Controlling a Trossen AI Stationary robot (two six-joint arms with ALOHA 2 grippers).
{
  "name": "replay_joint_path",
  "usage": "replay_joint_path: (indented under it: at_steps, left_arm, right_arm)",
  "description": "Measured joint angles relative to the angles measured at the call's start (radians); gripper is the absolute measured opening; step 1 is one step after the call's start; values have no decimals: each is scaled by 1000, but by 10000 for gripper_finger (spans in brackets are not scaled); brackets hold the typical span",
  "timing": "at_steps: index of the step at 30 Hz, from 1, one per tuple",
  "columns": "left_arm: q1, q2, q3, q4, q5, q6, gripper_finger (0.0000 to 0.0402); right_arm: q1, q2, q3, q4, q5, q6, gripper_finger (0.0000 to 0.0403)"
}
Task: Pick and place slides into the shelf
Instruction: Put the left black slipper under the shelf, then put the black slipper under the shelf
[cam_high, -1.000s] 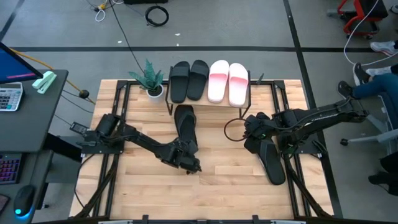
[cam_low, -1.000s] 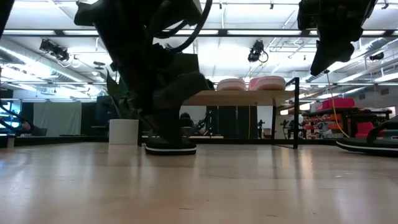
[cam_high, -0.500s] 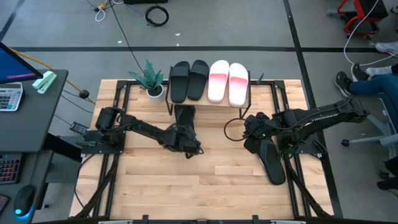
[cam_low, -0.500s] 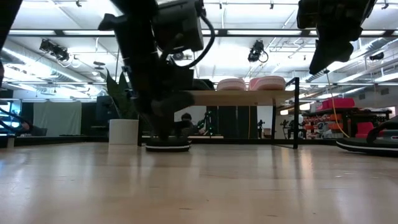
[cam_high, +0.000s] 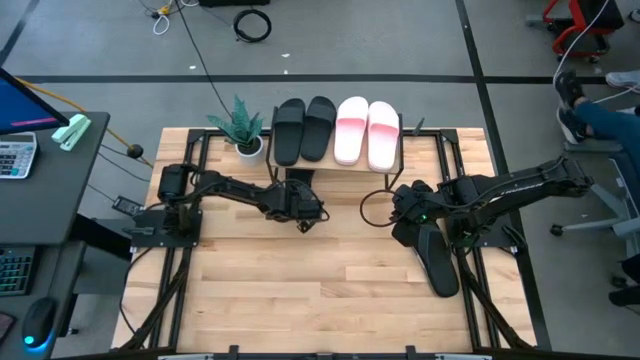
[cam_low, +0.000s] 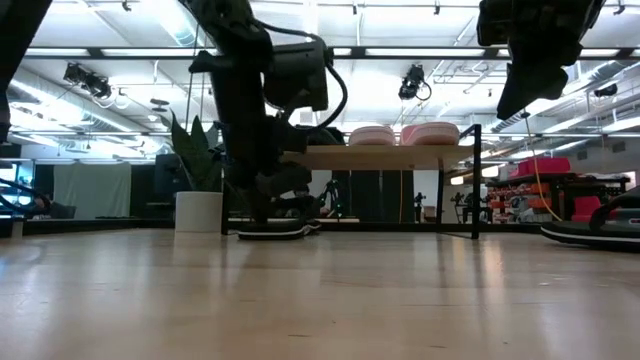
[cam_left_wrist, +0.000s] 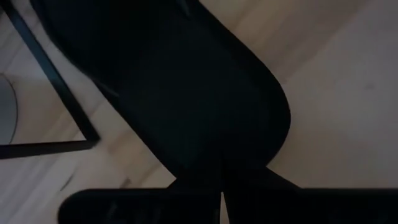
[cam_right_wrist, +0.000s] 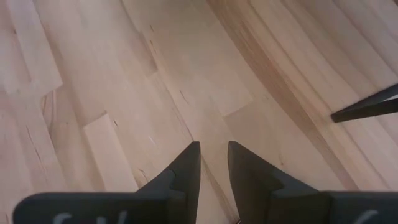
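A low shelf (cam_high: 401, 136) stands at the table's far edge, with two black slides (cam_high: 303, 128) and two pink slides (cam_high: 367, 132) on its wood board (cam_low: 390, 157). A third black slide (cam_high: 297, 183) lies flat on the table, its far part under the shelf. My left gripper (cam_high: 303, 212) is at its near end, shut and empty against it. A further black slide (cam_high: 437, 258) lies flat on the table's right side. My right gripper (cam_high: 402, 205) hovers beside that slide over bare wood, fingertips a little apart (cam_right_wrist: 213, 155). My left gripper (cam_left_wrist: 221, 186) pushes the black slide (cam_left_wrist: 186, 93) at its near end (cam_left_wrist: 224, 163), with nothing between the two fingers. It comes in from the near side, slanting down. The slide's sole (cam_low: 272, 230) lies on the table beneath the shelf.
A potted plant (cam_high: 240, 128) stands left of the shelf, its white pot (cam_low: 198, 212) close to the shelf's black frame leg (cam_left_wrist: 62, 93). A cable loop (cam_high: 375, 208) hangs by the right arm. Bare wood lies across the table's near half.
My left gripper has moved toward the table's far edge and the shelf, pushing the slide with shut fingers. The black slide has slid along the table with it, and its far part now lies under the shelf board.
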Motion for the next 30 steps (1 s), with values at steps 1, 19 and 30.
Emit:
replay_joint_path:
  at_steps: [1,19,30]
  left_arm:
    - [7,0,0,1,0,0,3]
    - [-30,-87,69,-11,-2,28,13]
    - [-148,-286,106,0,-108,216,26]
  right_arm:
    - [0,0,0,0,0,0,87]
    - [31,5,-12,33,2,22,87]
    - [520,35,-66,75,179,726,87]
